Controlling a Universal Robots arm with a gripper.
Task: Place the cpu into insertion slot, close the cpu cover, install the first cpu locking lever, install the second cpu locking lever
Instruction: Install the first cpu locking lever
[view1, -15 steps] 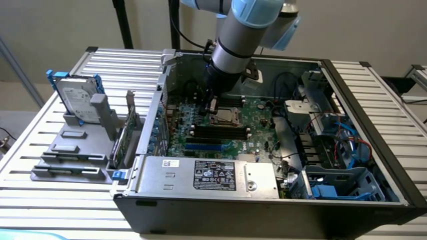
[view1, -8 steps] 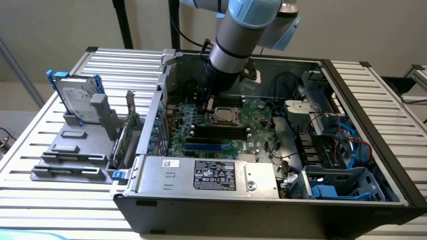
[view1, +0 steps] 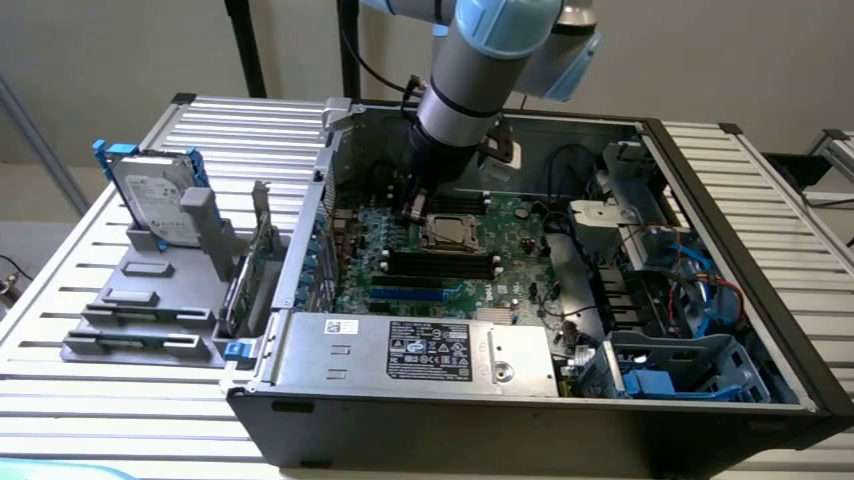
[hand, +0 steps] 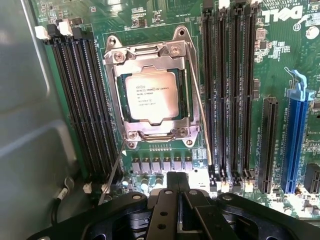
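Note:
The cpu (hand: 151, 95) lies flat in the insertion slot (view1: 451, 233) of the green motherboard (hand: 280, 50), pale face up with printed text. The silvery cpu cover (hand: 114, 95) is down around it, the chip showing through its window. One thin wire lever (hand: 201, 125) runs along one side of the socket. A second wire lever (hand: 112, 175) sticks out at an angle from the socket's corner towards the gripper. My gripper (hand: 178, 200) is shut with nothing in it, hovering just off the socket's edge. In the exterior view the gripper (view1: 414, 208) hangs inside the case beside the socket.
Long black memory slots (hand: 80, 100) (hand: 230, 90) flank the socket. A blue expansion slot (hand: 295, 130) lies further off. The grey case wall (hand: 25, 125) is close. The power supply box (view1: 414, 350) fills the case's front. A hard drive (view1: 154, 195) stands outside on the exterior view's left.

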